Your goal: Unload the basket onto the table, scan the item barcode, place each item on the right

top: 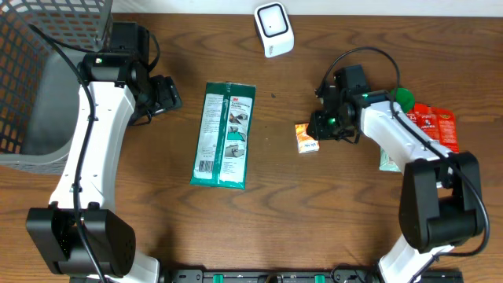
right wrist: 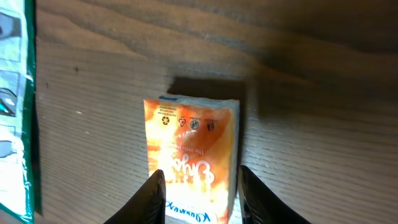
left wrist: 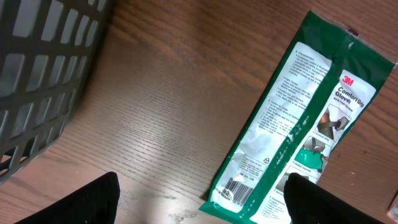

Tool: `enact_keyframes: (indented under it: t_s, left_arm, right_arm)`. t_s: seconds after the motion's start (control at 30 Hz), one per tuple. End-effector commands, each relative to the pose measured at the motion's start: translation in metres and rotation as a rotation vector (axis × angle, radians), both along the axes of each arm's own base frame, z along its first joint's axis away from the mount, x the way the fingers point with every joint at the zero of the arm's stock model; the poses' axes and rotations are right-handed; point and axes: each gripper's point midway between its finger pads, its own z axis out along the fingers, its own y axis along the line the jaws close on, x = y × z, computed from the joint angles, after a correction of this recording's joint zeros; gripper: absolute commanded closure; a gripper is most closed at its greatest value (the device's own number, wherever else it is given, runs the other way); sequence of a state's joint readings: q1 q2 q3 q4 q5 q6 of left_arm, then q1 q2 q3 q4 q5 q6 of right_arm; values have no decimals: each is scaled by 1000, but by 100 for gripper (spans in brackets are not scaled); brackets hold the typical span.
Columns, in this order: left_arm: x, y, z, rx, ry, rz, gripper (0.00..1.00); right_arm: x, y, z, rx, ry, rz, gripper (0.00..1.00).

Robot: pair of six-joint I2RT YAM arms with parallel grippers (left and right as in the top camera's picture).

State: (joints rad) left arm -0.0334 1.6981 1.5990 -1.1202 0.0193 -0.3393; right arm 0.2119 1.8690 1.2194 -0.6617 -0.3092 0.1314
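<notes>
Orange packet (top: 306,137) laid flat on table (top: 275,212), well apart from white scanner (top: 273,29); not yet lifted, nothing scanned. Right gripper (right wrist: 204,190) set astride packet, jaws half closed (firm grip cannot be told). Left gripper (top: 167,93) spread wide, empty

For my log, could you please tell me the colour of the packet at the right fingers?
The packet is orange, clearest in the right wrist view.
</notes>
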Motion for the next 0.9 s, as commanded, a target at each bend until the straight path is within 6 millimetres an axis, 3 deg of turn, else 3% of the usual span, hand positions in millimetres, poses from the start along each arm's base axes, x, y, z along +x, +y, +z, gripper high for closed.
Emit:
enact_keyframes:
  t_s: [0.0, 0.6, 0.87]
  left_arm:
    - [-1, 4, 6, 13, -14, 2, 15]
    - [-1, 4, 6, 13, -14, 2, 15]
    - [-1, 4, 6, 13, -14, 2, 15]
  right_arm:
    - [3, 4, 0, 34, 1, 21, 67]
    - [2, 2, -12, 27, -20, 18, 70]
    - [-6, 1, -28, 37, -22, 4, 72]
